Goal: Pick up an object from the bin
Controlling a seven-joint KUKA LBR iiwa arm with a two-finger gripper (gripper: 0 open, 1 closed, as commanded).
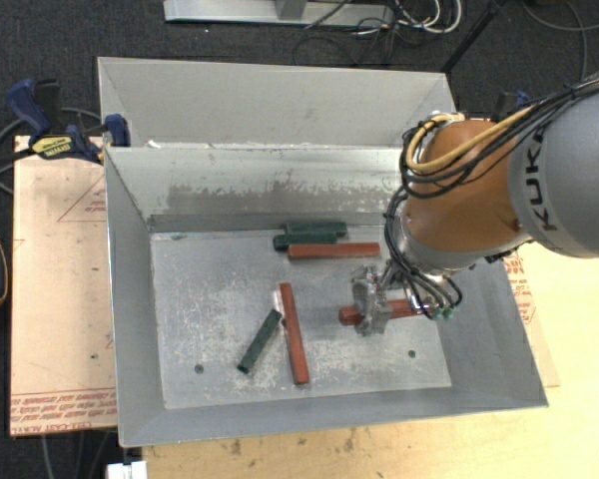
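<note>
My gripper [372, 312] is low over the bin's floor at the right of the middle, below the orange cover. A short red bar [351, 315] lies under it, running left to right, with its left end sticking out past the fingers; the fingers stand on either side of this bar. Whether they press on it I cannot make out. To the left lies a long red stick [294, 333], pointing toward the front, with a dark green stick [260, 340] slanted beside it.
Near the bin's back wall a dark green block [310, 234] lies across, with a red bar [332, 251] right in front of it. The arm and its orange cover hang over the bin's right side.
</note>
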